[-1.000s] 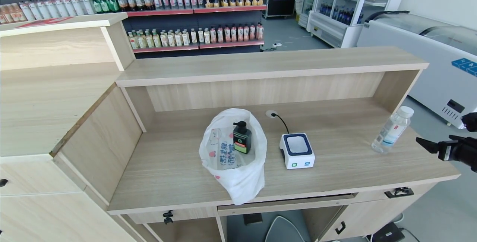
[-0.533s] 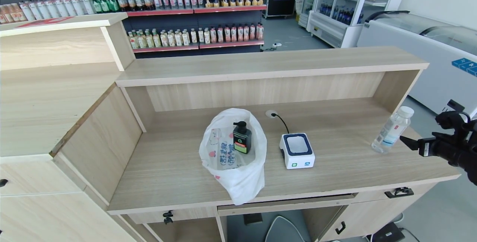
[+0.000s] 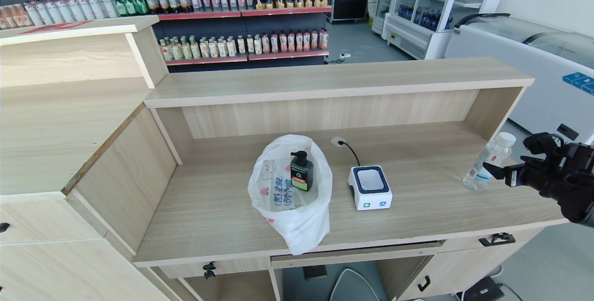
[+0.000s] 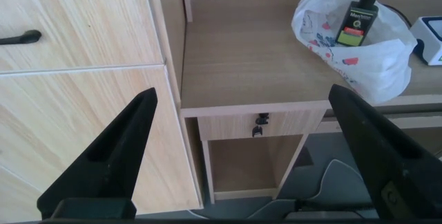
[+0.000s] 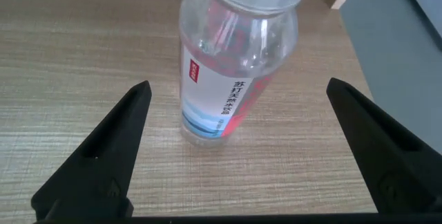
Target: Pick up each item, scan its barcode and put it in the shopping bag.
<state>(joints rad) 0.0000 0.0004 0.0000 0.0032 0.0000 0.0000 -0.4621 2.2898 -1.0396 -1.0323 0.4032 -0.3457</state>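
The pale wood counter [image 3: 417,208] runs across in front of me. Nearest, at its right end, my right gripper [image 5: 238,86] sits level with the water bottle [image 3: 488,162], jaws spread wide and empty. The bottle stands upright in line with the gap, though I can't tell whether the tips have passed its sides.

I'd ease straight in until the body sits deep between the fingers, then close gently on the labelled middle, not the neck. It looks like light, clear plastic and it stands close to the counter's end, so a sideways nudge could topple it.

My left gripper [image 4: 243,91] hangs open and empty above the counter's left front. Farther in sit the scanner [image 3: 370,187] and the shopping bag [image 3: 290,199], which holds a pump bottle [image 3: 301,171].
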